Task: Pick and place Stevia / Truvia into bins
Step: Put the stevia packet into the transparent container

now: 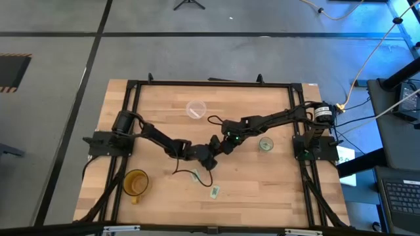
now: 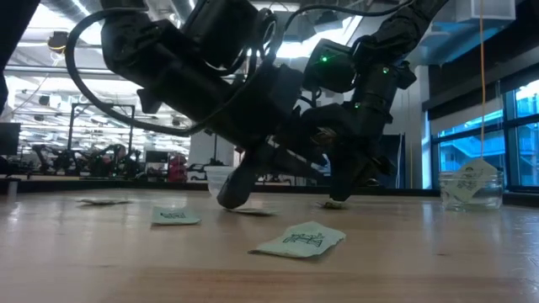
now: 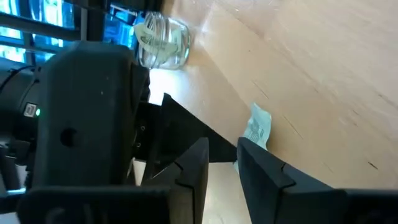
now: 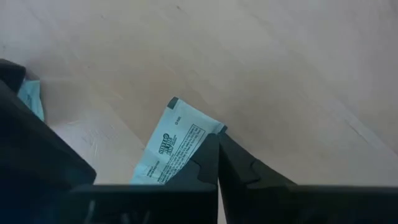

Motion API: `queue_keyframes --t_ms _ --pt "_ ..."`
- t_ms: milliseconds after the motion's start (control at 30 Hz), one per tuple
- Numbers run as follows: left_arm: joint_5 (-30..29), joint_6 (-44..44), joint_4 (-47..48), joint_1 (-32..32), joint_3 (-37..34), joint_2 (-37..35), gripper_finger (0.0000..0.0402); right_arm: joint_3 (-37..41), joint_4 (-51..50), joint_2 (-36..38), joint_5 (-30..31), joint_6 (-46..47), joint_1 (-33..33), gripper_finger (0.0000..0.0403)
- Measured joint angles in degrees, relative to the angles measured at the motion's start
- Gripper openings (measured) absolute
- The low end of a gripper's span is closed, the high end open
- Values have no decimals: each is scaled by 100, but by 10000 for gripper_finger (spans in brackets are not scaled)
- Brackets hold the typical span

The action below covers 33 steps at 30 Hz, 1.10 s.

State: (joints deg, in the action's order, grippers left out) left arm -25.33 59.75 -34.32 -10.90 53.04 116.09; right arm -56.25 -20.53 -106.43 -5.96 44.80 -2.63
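Both grippers meet low over the table's middle. My right gripper (image 1: 222, 145) is shut on a white-and-green Stevia sachet (image 4: 177, 143). My left gripper (image 1: 209, 156) stands close beside it, its fingers (image 3: 221, 168) a narrow gap apart. Another sachet (image 3: 257, 127) lies just past one of the left fingertips; I cannot tell whether it touches. Two more sachets (image 1: 197, 176) (image 1: 214, 191) lie flat nearer the near edge. The small glassy cup (image 1: 266, 144) holds a sachet. The wider clear cup (image 1: 195, 109) stands farther back. My right gripper has its shut fingertips on the sachet's long edge near one corner (image 4: 208, 134). The fingers slant down from above. The rest of the sachet lies on the table, its far end (image 4: 174, 102) pointing away from the fingers.
An amber mug (image 1: 136, 182) stands near the table's near left corner. A black frame (image 1: 210, 84) runs round the tabletop. Cables loop over the table by both arms. Bare wood shows along the far side and at the near right.
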Motion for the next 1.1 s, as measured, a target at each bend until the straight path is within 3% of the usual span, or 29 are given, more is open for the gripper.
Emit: queue_keyframes --t_ms 467,633,767,1100 --pt "1003 -824 490 97 2 7 105 0 27 -2 -61 0 -15 1" --pt "716 -1064 590 104 5 7 109 0 33 -2 -59 42 -17 1" --pt "1030 -1334 943 190 178 84 108 5 68 -2 -67 43 -18 1" --pt "1042 -1135 967 210 354 240 107 13 111 -7 -170 70 -22 1"
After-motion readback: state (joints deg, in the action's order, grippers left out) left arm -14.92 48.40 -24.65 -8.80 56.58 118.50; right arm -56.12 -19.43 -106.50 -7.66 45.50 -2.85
